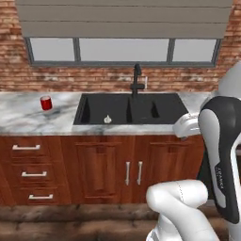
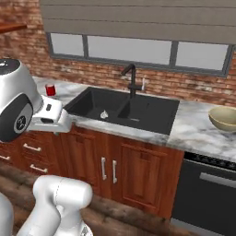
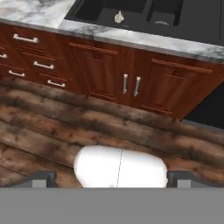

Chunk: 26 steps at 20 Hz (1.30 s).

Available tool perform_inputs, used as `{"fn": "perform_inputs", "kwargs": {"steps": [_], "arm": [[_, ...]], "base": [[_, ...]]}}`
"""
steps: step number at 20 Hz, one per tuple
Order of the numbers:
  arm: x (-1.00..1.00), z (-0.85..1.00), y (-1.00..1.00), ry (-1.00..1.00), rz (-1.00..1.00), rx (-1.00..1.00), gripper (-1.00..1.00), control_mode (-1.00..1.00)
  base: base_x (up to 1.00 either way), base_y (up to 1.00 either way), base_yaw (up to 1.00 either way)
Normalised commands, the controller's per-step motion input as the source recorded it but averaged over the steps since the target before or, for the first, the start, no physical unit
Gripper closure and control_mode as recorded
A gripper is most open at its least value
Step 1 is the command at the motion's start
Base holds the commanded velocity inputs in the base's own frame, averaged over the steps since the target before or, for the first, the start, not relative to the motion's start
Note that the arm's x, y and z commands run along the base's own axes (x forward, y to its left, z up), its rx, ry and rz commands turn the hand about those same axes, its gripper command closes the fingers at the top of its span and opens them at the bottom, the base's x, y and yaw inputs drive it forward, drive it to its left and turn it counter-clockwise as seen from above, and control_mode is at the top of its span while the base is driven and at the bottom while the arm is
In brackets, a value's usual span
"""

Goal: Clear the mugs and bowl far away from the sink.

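Note:
The red mug (image 1: 45,102) (image 2: 50,90) stands on the marble counter left of the black sink (image 1: 132,108) (image 2: 124,108) (image 3: 144,13). On the counter right of the sink lies the olive-tan bowl (image 2: 224,118), cut off by the frame edge. The green mug is out of view. My hand (image 1: 187,126) (image 2: 50,115) hangs in front of the counter edge, apart from all of these and pointing down at the floor. My gripper (image 3: 112,181) is open, its fingertips (image 3: 40,178) far apart with nothing between them.
A black faucet (image 1: 136,80) rises behind the sink, and a steel drain (image 1: 108,119) glints in the right basin. Below the counter are wooden cabinet doors (image 1: 113,167), drawers (image 1: 28,174) at the left and a dark dishwasher (image 2: 207,184) at the right. The floor (image 3: 65,127) is dark planks.

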Motion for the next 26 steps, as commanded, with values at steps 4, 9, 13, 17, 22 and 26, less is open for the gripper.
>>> {"fn": "perform_inputs", "kwargs": {"steps": [4, 9, 13, 17, 22, 26], "arm": [[0.00, 0.00, 0.00, 0.00, 0.00, 0.00, -1.00, 1.00], [0.00, 0.00, 0.00, 0.00, 0.00, 0.00, -1.00, 1.00], [0.00, 0.00, 0.00, 0.00, 0.00, 0.00, -1.00, 1.00], [0.00, 0.00, 0.00, 0.00, 0.00, 0.00, -1.00, 1.00], [0.00, 0.00, 0.00, 0.00, 0.00, 0.00, -1.00, 1.00], [0.00, 0.00, 0.00, 0.00, 0.00, 0.00, -1.00, 1.00]], "base": [[0.01, -0.35, -0.52], [0.43, 0.99, -0.08], [0.63, 1.00, 0.00], [0.48, 1.00, 0.00], [0.38, 0.70, 0.00], [0.20, 0.53, 0.00]]}}
